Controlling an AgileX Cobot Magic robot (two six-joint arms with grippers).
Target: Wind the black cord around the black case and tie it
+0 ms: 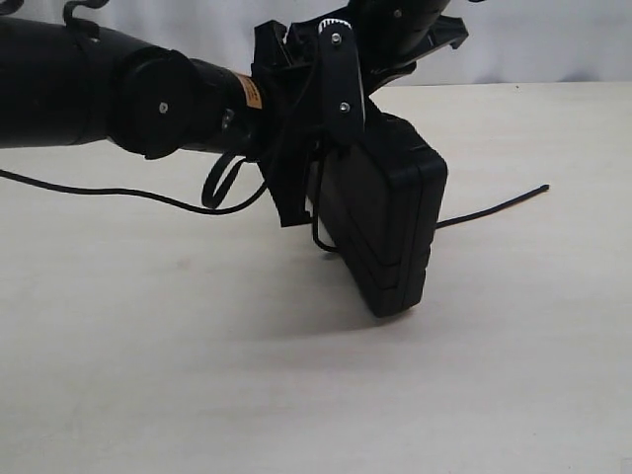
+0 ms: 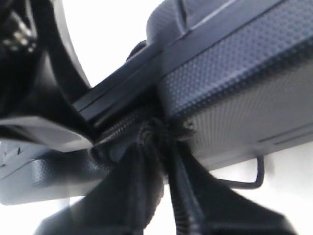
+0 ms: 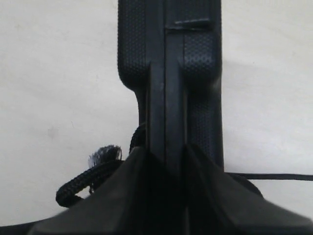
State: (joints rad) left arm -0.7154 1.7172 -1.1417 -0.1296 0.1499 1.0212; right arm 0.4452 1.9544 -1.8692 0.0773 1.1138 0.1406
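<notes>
Here the right hand (image 3: 166, 159) is clenched on the narrow edge of the black case (image 1: 387, 222) and holds it tilted over the pale surface (image 1: 296, 395). The left hand (image 2: 157, 144) pinches the black cord (image 1: 148, 195) just beside the case, where it looks frayed. The cord trails on the surface to both sides.

A fine dotted pattern is shown on the matte black rectangular plastic case (image 3: 200, 54); the thin braided cord (image 3: 82, 183) is rendered black, the flat tabletop (image 3: 49, 73) cream.
</notes>
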